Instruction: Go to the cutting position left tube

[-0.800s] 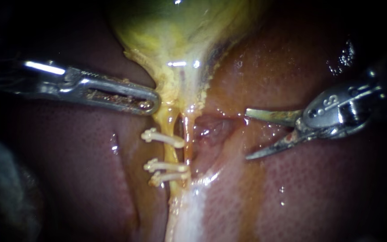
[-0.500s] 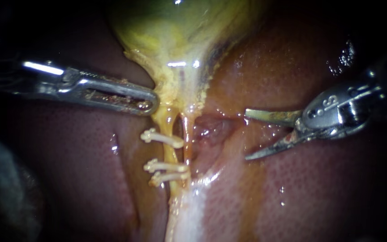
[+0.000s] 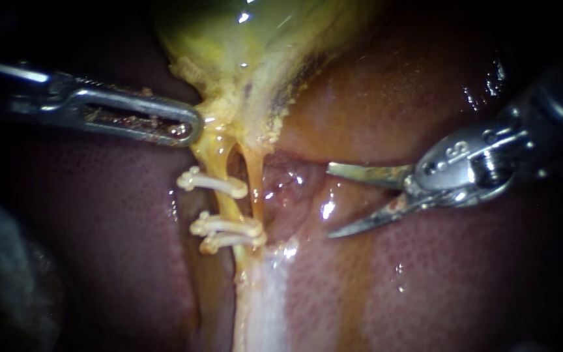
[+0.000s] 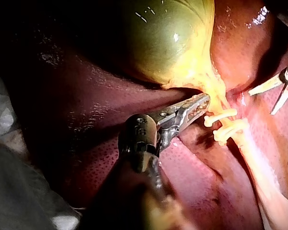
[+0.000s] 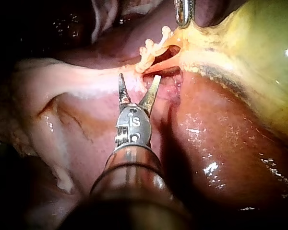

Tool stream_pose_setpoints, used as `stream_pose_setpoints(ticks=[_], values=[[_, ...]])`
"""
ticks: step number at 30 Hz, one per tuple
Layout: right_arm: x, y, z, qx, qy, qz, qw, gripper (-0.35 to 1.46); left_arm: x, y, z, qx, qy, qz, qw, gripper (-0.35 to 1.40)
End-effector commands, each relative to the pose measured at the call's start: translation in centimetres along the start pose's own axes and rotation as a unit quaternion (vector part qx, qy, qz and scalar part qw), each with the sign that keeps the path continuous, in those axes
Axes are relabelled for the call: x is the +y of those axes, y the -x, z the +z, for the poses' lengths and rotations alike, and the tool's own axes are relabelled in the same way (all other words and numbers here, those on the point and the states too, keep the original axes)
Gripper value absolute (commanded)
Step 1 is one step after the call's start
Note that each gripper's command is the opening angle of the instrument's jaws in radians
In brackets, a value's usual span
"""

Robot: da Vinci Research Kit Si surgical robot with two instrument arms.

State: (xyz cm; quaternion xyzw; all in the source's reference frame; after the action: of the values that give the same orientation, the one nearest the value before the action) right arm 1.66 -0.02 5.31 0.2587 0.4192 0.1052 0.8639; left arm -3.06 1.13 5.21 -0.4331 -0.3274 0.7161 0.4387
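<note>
Two thin yellow tubes run down from the neck of the gallbladder, with a slit between them. The left tube carries three pale clips: one higher and two close together lower. The right tube is bare. My left instrument is shut on the edge of the gallbladder neck, above the upper clip. My right instrument has two blades standing open. They lie to the right of both tubes, apart from them, level with the stretch between the clips. In the right wrist view the blades point at the clips.
Dark red liver lies all around. A raw wet pocket sits between the right tube and the blades. A pale band of tissue runs down from the lower clips. White cloth lies beside the liver, behind my left instrument.
My left instrument has drawn the gallbladder neck up and to the left, and the slit between the tubes has widened. The open blades have come slightly closer to the tubes.
</note>
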Motion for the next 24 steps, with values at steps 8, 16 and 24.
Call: stream_pose_setpoints(ticks=[8,16,24], values=[[-0.01,-0.07,0.45,0.018,-0.03,0.03,0.9989,1.45,0.05,0.01,0.0,0.001,-0.001,0.0,1.0,-0.35],[0.05,0.03,0.7,0.017,-0.045,0.045,0.9978,1.43,0.05,0.01,-0.01,0.001,-0.001,0.0,1.0,-0.35],[0.19,0.17,0.8,0.016,-0.042,0.051,0.9977,1.43,0.05,0.01,-0.01,0.001,-0.001,0.0,1.0,-0.35]])
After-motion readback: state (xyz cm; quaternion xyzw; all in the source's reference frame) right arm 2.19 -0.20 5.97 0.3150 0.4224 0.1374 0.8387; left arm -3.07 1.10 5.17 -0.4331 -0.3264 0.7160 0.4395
